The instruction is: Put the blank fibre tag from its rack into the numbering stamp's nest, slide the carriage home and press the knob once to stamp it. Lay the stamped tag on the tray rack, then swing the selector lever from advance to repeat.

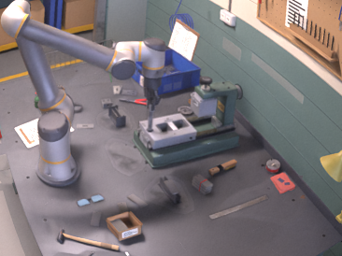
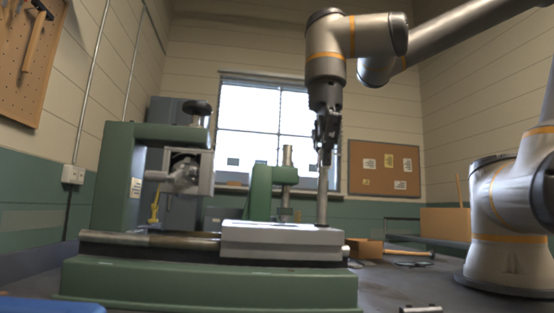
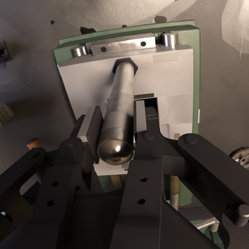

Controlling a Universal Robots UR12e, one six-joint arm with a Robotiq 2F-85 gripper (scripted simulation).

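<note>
The pale carriage [image 1: 167,131] sits at the outer end of the stamp's green base [image 1: 187,148], apart from the stamp head [image 1: 205,103] and its black knob [image 1: 205,81]. An upright steel handle post [image 3: 118,111] rises from the carriage's outer end. My gripper [image 3: 116,127] straddles the top of this post and is opening, holding nothing. The carriage's nest [image 1: 176,124] is empty. The selector lever [image 2: 158,175] juts from the head's side. The tray rack [image 1: 169,189] stands on the bench in front.
A blue bin [image 1: 170,72] stands behind the stamp. A small rack [image 1: 117,115] stands left of the stamp. A cardboard box [image 1: 124,225], a hammer [image 1: 86,240], a steel rule [image 1: 238,207] and a grey block [image 1: 202,183] lie on the near bench.
</note>
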